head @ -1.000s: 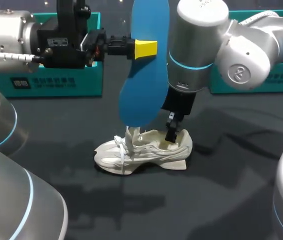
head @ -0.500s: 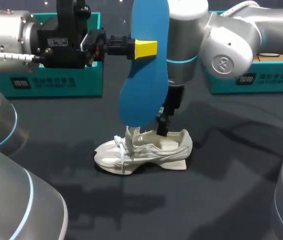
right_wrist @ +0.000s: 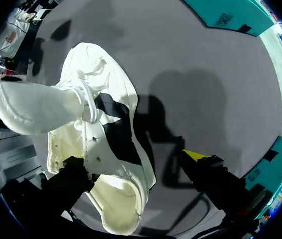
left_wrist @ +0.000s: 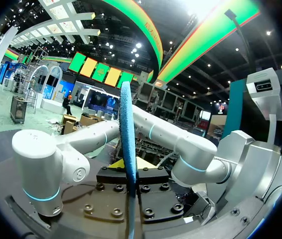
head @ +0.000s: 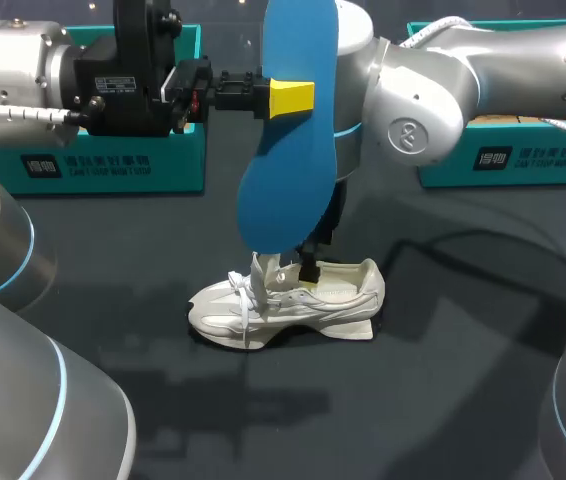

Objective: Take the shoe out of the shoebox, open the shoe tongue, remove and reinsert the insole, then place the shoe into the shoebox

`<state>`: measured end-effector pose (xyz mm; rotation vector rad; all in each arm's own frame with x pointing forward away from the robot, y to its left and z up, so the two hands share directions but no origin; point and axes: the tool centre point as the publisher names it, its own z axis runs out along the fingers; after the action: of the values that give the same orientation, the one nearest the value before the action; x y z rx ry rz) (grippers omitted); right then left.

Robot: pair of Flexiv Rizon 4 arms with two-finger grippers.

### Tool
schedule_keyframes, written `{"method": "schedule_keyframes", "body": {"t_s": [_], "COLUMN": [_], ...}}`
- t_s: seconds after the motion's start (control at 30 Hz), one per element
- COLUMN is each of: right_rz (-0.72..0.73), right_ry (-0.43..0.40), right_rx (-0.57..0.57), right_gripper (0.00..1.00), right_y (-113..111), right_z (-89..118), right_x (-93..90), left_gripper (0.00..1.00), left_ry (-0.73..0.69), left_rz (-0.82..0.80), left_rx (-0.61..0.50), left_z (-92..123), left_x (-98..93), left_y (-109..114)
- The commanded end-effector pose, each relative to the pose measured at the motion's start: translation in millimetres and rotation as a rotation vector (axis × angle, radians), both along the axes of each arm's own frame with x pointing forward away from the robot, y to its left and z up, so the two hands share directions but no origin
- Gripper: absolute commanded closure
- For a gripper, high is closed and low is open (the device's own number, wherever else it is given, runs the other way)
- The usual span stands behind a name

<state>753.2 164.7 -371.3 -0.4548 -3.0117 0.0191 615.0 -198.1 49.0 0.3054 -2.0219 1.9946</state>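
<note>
A white shoe (head: pixel 288 300) lies on the dark table (head: pixel 443 400), toe toward my left, its tongue (right_wrist: pixel 29 107) pulled up. My left gripper (head: pixel 275 97) is high above the shoe, shut on a blue insole (head: pixel 288 170) that hangs upright over it. In the left wrist view the insole (left_wrist: pixel 127 149) shows edge-on between the left gripper's (left_wrist: pixel 129 167) yellow tips. My right gripper (head: pixel 311 270) stands open at the shoe's mouth. In its own view, one finger of the right gripper (right_wrist: pixel 136 167) is inside the shoe (right_wrist: pixel 106 154) and the other is outside the side wall.
Two teal boxes stand at the back of the table, one at the left (head: pixel 103 165) and one at the right (head: pixel 523 150). A corner of a teal box (right_wrist: pixel 230 12) shows beyond the shoe in the right wrist view.
My right gripper has slid from the shoe's heel end toward the tongue, and its arm has swung left. The left arm and the insole have not moved.
</note>
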Motion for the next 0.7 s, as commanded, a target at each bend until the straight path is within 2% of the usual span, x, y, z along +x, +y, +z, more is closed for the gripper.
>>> {"method": "schedule_keyframes", "body": {"t_s": [0.03,0.3,0.5,0.53,0.57,0.6,0.63,0.67,0.7], "right_rz": [-0.002,0.011,0.038,0.042,0.047,0.049,0.05,0.053,0.055], "right_ry": [-0.001,0.014,0.039,0.044,0.049,0.053,0.055,0.057,0.057], "right_rx": [0.01,0.014,0.007,0.005,0.005,0.004,0.003,0.003,0.003], "right_gripper": [0.0,0.04,0.15,0.21,0.39,0.51,0.57,0.68,0.94], "right_y": [-0.9,-0.9,1.0,1.4,1.7,2.0,2.2,2.4,2.7], "right_z": [-11.6,-22.0,-28.6,-29.8,-31.0,-31.9,-32.4,-32.7,-32.8], "right_x": [-2.5,-5.1,-8.1,-8.4,-8.6,-8.7,-8.8,-8.9,-9.0], "left_gripper": [1.0,1.0,1.0,1.0,1.0,1.0,1.0,1.0,1.0], "left_ry": [0.0,0.0,0.0,0.0,0.0,0.0,0.0,0.0,0.0], "left_rz": [0.0,0.0,0.0,0.0,0.0,0.0,0.0,0.0,0.0], "left_rx": [0.0,0.0,0.0,0.0,0.0,0.0,0.0,0.0,0.0], "left_z": [-0.3,-0.3,-0.3,-0.3,-0.3,-0.3,-0.3,-0.3,-0.3], "left_x": [-0.1,-0.1,-0.1,-0.1,-0.1,-0.1,-0.1,-0.1,-0.1], "left_y": [-0.6,-0.6,-0.6,-0.6,-0.6,-0.6,-0.6,-0.6,-0.6]}}
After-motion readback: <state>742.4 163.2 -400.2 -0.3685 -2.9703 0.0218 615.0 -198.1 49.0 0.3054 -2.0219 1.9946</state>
